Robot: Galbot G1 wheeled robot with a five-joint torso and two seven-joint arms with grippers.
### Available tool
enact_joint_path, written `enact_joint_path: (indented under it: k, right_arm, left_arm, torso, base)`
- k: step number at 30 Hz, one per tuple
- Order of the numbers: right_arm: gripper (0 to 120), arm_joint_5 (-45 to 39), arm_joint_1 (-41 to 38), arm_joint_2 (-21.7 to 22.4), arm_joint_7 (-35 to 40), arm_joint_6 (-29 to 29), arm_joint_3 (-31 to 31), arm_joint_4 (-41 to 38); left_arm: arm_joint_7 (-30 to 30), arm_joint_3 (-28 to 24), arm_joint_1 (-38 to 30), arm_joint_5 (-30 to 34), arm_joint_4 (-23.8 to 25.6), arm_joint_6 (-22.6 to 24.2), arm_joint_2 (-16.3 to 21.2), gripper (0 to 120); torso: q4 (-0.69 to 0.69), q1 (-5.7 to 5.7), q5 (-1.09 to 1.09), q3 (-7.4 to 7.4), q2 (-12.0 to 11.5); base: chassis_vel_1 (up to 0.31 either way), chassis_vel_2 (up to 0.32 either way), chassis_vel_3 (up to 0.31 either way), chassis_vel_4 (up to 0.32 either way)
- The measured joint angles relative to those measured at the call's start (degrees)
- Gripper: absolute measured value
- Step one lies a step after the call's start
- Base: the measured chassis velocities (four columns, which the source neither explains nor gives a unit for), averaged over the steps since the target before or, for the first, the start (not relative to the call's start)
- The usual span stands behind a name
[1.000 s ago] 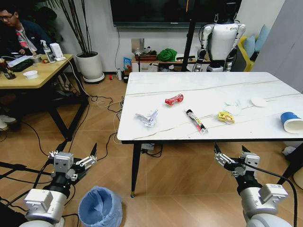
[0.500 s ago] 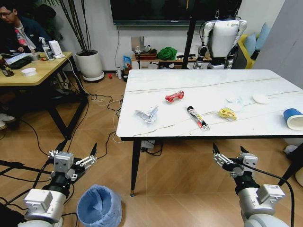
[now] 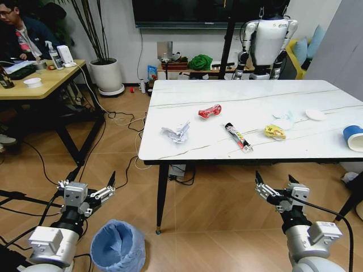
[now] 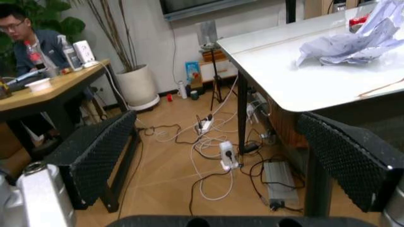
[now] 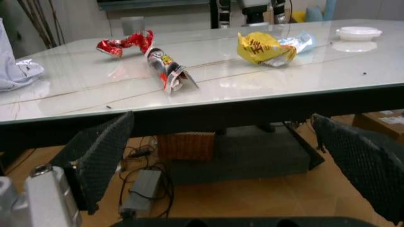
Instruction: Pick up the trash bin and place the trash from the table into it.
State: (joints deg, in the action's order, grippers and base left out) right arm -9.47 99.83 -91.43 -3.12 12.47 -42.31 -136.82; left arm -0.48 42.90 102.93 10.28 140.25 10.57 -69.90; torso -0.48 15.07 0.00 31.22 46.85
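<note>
The trash bin (image 3: pixel 118 247), lined with a wrinkly light blue bag, stands on the floor just right of my left arm. My left gripper (image 3: pixel 93 179) hangs open above the floor, left of the bin and short of the table (image 3: pixel 244 93). On the table lie a crumpled white paper, a red wrapper (image 3: pixel 210 111), a stick pack (image 3: pixel 237 137), a yellow wrapper (image 3: pixel 274 132), tissues (image 3: pixel 283 117), a white lid (image 3: pixel 314 114) and a blue-white cup (image 3: pixel 354 137). Below the table's front edge my right gripper (image 3: pixel 274 181) is open and empty. The right wrist view looks across the stick pack (image 5: pixel 167 68) and yellow wrapper (image 5: pixel 265 49).
A yellow-wood desk (image 3: pixel 42 85) with a seated person stands at the far left. Cables and a power strip (image 4: pixel 226 153) lie on the floor by the table's black leg (image 3: pixel 161 198). Behind the table are a potted plant (image 3: pixel 106 76) and another robot (image 3: pixel 266 42).
The whole picture has shifted a little, so the camera has moved. Both arms hold the same pose with open fingers, and the trash lies where it was.
</note>
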Motion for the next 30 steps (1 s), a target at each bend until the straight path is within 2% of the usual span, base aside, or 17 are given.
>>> enact_joint_path:
  k: [30]
  right_arm:
    - [100, 0.3, 0.0, -0.3, -0.1, -0.5, 0.2, 0.8]
  left_arm:
    - [1.0, 0.0, -0.2, -0.9, -1.0, -0.3, -0.2, 100]
  torso:
    - [0.0, -3.14, 0.0, -4.35, -7.5]
  base:
    - [0.0, 0.0, 0.0, 0.0]
